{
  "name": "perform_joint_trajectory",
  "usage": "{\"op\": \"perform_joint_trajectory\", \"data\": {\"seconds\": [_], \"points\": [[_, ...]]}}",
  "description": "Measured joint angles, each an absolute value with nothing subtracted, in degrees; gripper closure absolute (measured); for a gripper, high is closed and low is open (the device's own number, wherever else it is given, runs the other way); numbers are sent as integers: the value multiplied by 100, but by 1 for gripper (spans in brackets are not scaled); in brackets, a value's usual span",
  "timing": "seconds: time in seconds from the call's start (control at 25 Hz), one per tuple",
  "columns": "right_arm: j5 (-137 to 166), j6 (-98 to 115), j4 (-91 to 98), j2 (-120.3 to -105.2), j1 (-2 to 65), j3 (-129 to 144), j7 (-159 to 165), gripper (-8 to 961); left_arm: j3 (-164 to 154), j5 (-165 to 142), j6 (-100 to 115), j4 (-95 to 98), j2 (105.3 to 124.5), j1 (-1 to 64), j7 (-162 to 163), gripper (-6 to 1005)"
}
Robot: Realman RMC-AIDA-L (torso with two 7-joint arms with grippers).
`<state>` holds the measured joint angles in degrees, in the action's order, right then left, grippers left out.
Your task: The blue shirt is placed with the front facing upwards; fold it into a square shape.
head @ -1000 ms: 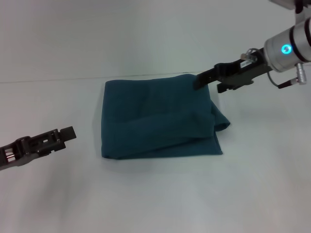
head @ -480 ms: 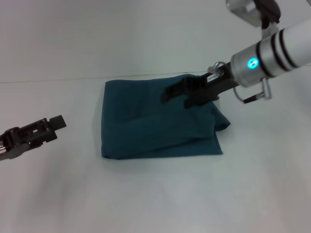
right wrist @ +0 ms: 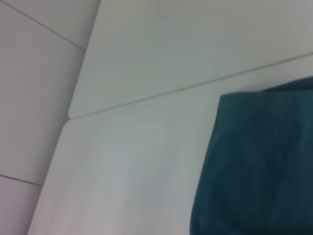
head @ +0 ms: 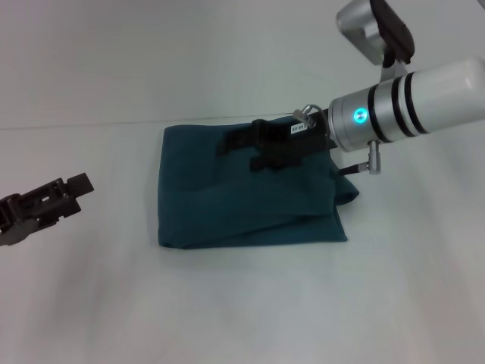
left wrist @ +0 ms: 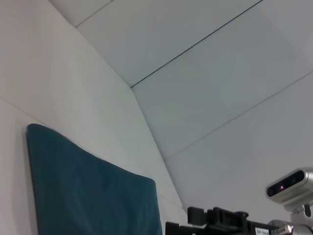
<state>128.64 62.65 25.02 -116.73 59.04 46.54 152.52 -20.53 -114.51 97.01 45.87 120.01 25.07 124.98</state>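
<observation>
Blue shirt (head: pixel 242 193) lies folded into a rough rectangle at mid-bench, on the white bench (head: pixel 242 303). One loose corner bulges out at its right side; no print visible. Right gripper (head: pixel 227 144) reaches in from the right and sits over the shirt's far edge, near the top middle; cannot tell whether its fingers are open or closed. Left gripper (head: pixel 76 184) is off to the left, clear of the cloth, holding nothing; finger state likewise unclear.

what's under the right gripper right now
The folded blue shirt lies under the right gripper, which reaches over its far part. The cloth directly beneath the gripper is hidden. The left gripper hovers apart above the white table.
</observation>
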Motion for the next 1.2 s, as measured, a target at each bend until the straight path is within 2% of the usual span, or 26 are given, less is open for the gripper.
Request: {"op": "perform_joint_trajectory", "data": {"seconds": [0.2,0.6,0.88,1.2], "points": [[12879,6182,2294,-11672,5909,4854,15261,97,-2050,-11451,9636,4580,12005,2516,12499,62],[13300,6642,2273,-11437,5708,5044,15528,101,-2037,-11442,9614,4579,12006,2535,12507,63],[13048,7393,2604,-11373,5613,4966,15362,101,-1986,-11398,9614,4579,12006,2539,12511,63],[12715,7316,2997,-11281,5324,4874,15390,102,-1976,-11363,9615,4579,12006,2500,12524,63]]}}
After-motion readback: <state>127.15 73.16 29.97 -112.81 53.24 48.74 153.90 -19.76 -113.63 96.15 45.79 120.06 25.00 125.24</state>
